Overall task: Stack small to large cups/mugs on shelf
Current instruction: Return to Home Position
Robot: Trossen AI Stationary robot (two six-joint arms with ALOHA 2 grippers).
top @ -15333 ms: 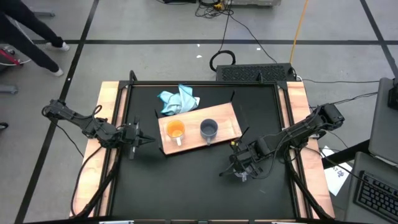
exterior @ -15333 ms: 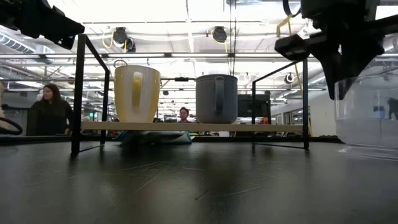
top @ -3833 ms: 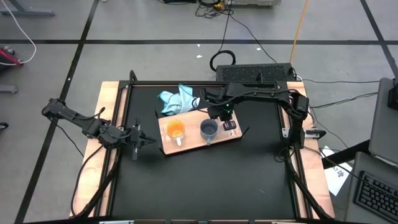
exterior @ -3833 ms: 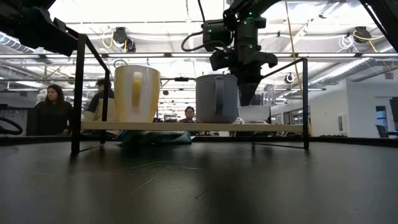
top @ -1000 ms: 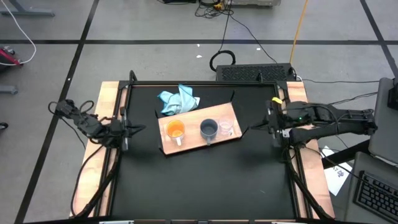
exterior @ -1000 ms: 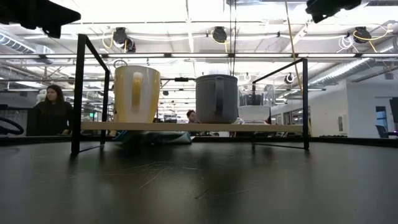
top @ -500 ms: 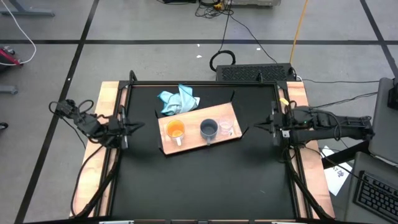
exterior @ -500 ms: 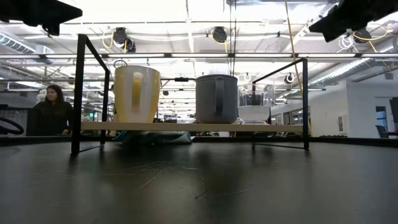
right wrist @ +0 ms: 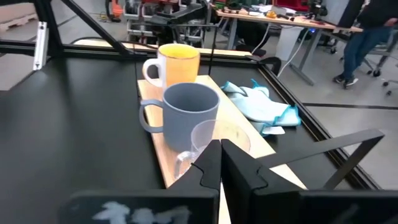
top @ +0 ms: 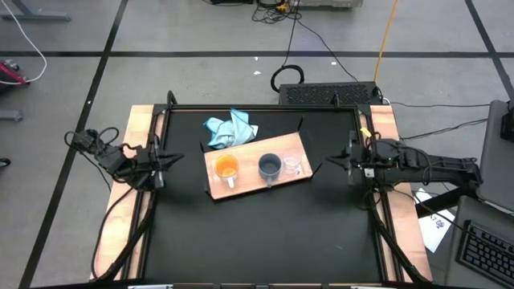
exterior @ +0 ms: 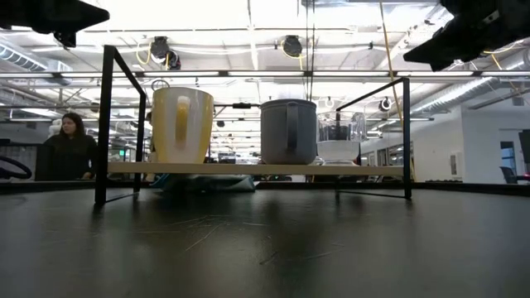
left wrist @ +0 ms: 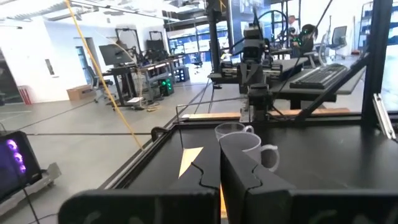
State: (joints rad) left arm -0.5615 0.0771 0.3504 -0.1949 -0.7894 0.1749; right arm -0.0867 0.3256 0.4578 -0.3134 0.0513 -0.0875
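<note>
Presently orange mug, grey mug, glass stand on shelf. L jaws, R jaws clenched, empty, at desk edges. Risk: desk jolt tips glass.

Open tabletop before laden shelf

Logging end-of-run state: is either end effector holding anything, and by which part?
Nothing is held. The left end effector and the right end effector are both shut on nothing, away from the shelf.
</note>
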